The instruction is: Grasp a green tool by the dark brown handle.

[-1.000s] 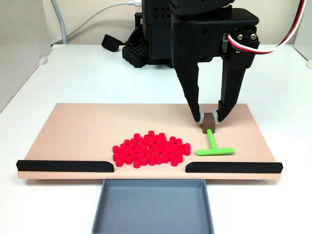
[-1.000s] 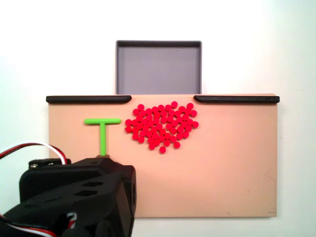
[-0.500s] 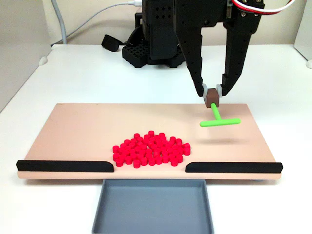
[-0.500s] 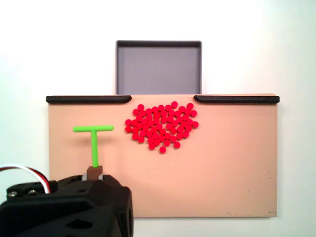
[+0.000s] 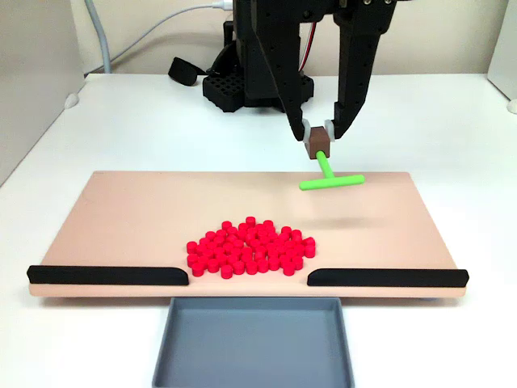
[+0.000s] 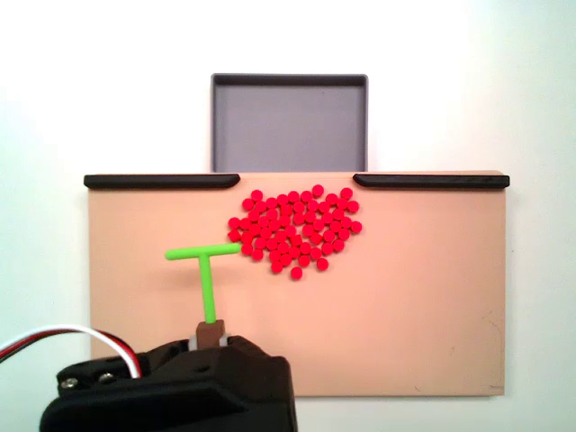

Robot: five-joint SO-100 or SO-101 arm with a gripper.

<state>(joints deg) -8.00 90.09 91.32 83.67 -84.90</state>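
End effector (image 6: 212, 342) clamps dark brown handle (image 6: 209, 333); green tool (image 6: 206, 274) beside red cylinders (image 6: 293, 232).

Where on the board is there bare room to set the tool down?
Bare board lies right of the red cylinders, and left of them toward the black strip. The cylinder pile is crowded. The gripper holds the green tool aloft.

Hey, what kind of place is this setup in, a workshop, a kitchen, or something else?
Most likely a lab or hobby robotics bench. A black claw holds a green tool above a tan board on a plain white table, with red cylinders heaped before a grey tray.
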